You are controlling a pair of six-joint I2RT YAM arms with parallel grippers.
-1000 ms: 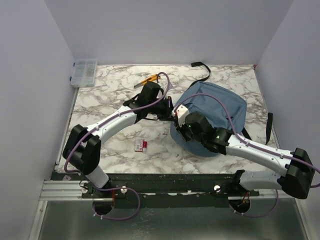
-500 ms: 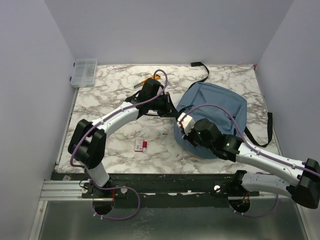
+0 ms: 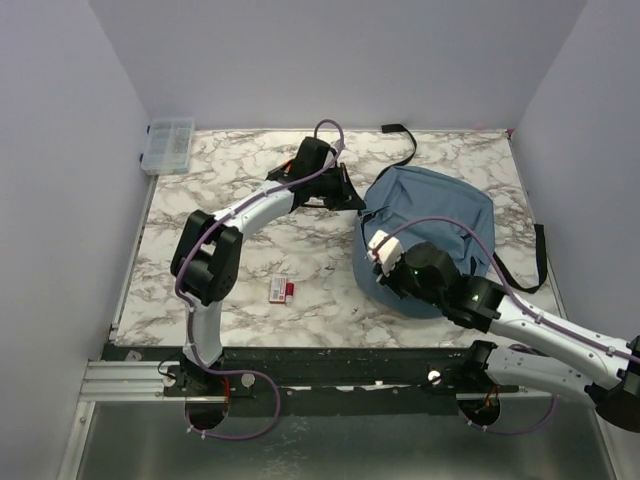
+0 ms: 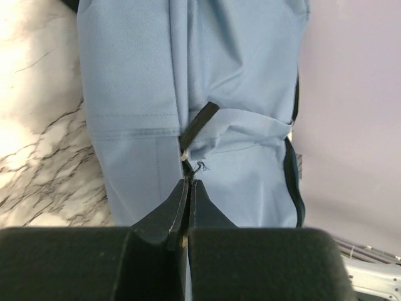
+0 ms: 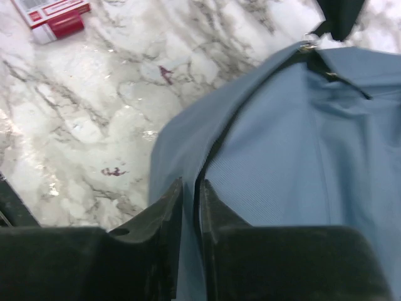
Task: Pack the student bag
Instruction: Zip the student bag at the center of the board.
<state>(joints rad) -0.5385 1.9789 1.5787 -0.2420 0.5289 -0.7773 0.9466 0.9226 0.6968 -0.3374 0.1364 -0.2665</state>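
Observation:
The student bag (image 3: 440,215) is a dusty-blue backpack lying right of centre on the marble table. My left gripper (image 3: 352,198) is at the bag's far-left edge. In the left wrist view it (image 4: 189,183) is shut on the thin cord of a zipper pull (image 4: 199,122) on the bag (image 4: 138,94). My right gripper (image 3: 384,256) is on the bag's near-left side. In the right wrist view it (image 5: 191,185) is shut on a fold of blue fabric beside the dark zipper line (image 5: 219,141).
A small red and white box (image 3: 282,290) lies on the table left of the bag and shows in the right wrist view (image 5: 53,15). A clear plastic organiser (image 3: 168,145) sits at the far left corner. Black straps (image 3: 405,140) trail behind and to the right of the bag.
My left gripper has moved farther back, staying at the bag's left edge. The bag and my right gripper have shifted a little to the right.

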